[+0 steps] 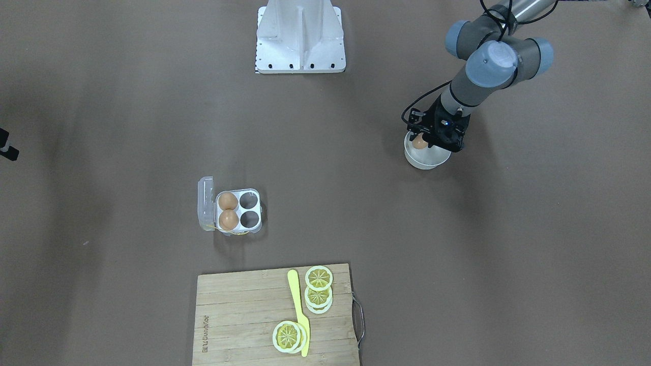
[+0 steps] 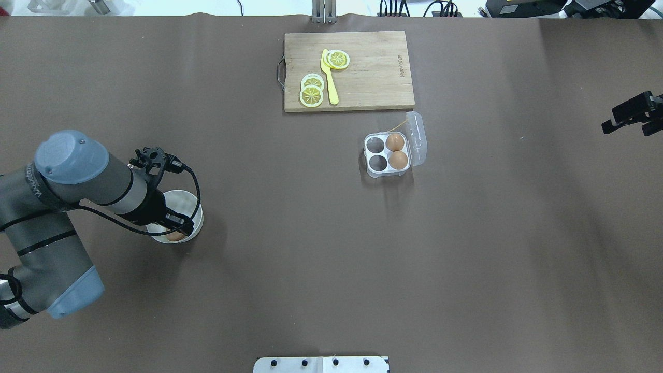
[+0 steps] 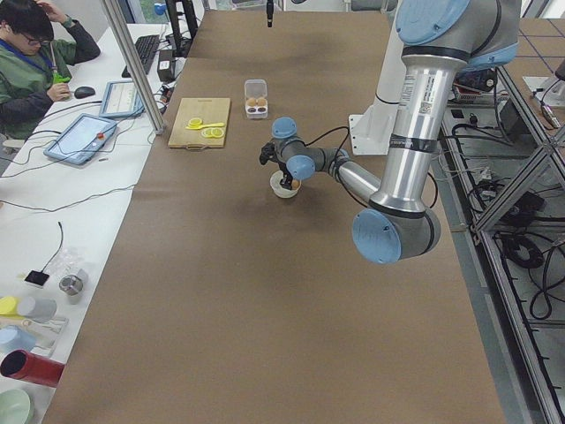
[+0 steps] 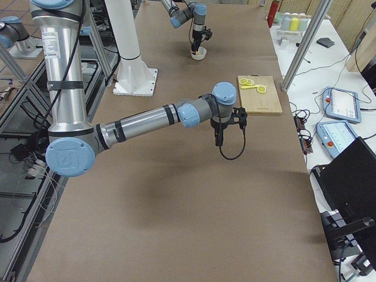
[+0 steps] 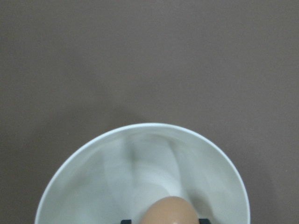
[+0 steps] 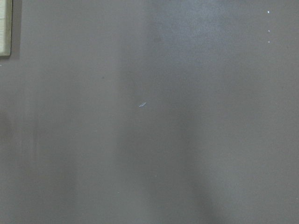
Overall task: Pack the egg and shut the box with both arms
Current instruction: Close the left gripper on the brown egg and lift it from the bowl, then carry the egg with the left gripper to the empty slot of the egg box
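Packing is partway. The small square clear-plastic egg box [image 2: 387, 153] sits mid-worktop, just short of the wooden cutting board [image 2: 373, 77] at the far edge. It holds two brown eggs [image 2: 395, 141] in the cells beside its open lid [image 2: 417, 135], which faces the right end; two cells are empty.

The third smooth orange-brown egg [image 5: 170, 210] is within the round white bowl [image 5: 117, 172] near the left end. The left tool [image 1: 423, 142] is narrowed onto it, touching both sides. Only one rounded end shows, so its long axis seemingly crosses the finger line; its tilt is unclear.

Carrying, placing and closing remain. The right tool [image 2: 631, 118] hangs at the right end, fully open.
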